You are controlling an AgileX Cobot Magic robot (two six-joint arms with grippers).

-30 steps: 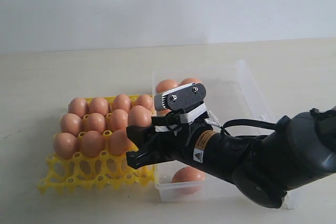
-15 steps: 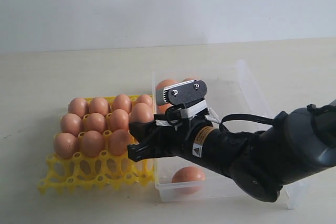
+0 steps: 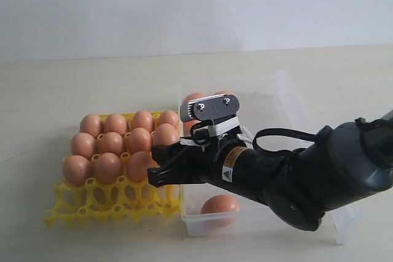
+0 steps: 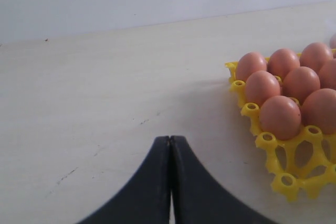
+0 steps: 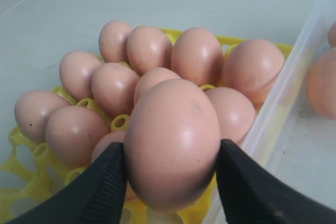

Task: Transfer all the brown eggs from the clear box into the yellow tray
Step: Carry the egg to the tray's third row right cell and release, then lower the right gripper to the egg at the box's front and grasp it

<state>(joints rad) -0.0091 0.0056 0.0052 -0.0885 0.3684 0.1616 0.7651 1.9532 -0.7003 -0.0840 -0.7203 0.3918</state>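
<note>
Beige worktop (image 3: 73, 90) carries the clear box (image 3: 301, 111) and, just beside it, the yellow tray (image 3: 73, 210). The right gripper (image 3: 158, 165) reaches over the box's wall, clamped on one brown egg (image 5: 173, 140), which hangs above the tray's box-side edge over the last empty cup in its row. Lowered here, it would likely settle into that cup beside the seated eggs (image 3: 110, 142); the other empty cups lie in the near rows. At least three leftover eggs (image 3: 220, 205) wait in the box. The left gripper (image 4: 170, 182), jaws together, hangs over bare worktop beside the tray.
</note>
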